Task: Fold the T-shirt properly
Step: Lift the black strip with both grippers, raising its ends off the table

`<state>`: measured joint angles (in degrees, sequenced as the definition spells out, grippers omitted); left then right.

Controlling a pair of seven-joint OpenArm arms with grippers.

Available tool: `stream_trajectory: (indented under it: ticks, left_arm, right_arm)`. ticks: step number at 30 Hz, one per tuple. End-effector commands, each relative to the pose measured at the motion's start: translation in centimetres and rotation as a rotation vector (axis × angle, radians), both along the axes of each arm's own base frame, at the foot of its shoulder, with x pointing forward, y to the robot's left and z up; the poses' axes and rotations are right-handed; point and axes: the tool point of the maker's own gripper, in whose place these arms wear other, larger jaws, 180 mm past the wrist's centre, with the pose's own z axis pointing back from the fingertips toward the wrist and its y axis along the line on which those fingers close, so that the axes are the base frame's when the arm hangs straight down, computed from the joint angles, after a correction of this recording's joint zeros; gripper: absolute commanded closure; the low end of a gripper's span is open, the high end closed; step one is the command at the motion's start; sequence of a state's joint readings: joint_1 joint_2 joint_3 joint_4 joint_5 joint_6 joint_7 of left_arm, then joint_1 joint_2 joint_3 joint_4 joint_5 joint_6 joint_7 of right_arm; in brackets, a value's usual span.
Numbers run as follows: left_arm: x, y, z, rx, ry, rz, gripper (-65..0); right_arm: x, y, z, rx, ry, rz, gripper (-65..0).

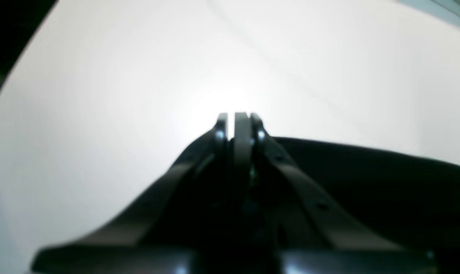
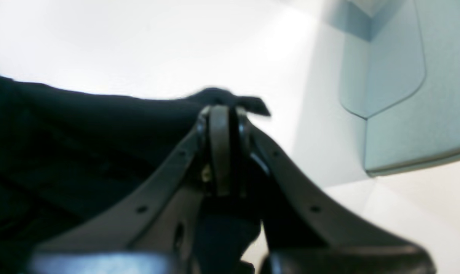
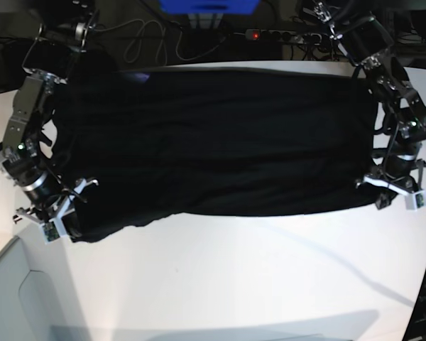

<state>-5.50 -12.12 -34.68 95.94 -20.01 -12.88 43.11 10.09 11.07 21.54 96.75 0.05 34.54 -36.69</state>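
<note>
So both arms are hanging onto the shirt (image 3: 213, 142) right now, which is stretched out wide between them with its near edge held up in the air over the white worktop (image 3: 234, 277), plain black side up. The left gripper (image 1: 239, 118) is sitting at one lower corner with its jaws pressed tight together. From its wrist cam the black cloth is running right up to the tips, but it's too blurry to see fabric between them, so I can't swear it's pinching anything. The right gripper (image 2: 222, 110) is at the other lower corner, jaws also squeezed together, and a little black flap of shirt is poking out just past the tips, so that one is clamped on the cloth. The near hem is sagging a bit wavy between the two grippers.
</note>
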Motion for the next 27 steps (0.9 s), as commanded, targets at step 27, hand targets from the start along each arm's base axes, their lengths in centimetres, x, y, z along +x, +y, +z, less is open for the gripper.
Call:
stream_trajectory:
  ticks: [27]
  left_arm:
    - [-0.8, 2.2, -0.1, 0.018, 0.004, 0.027, 0.0]
  right_arm:
    - [-2.3, 0.3, 1.0, 0.044, -0.089, -0.001, -0.2]
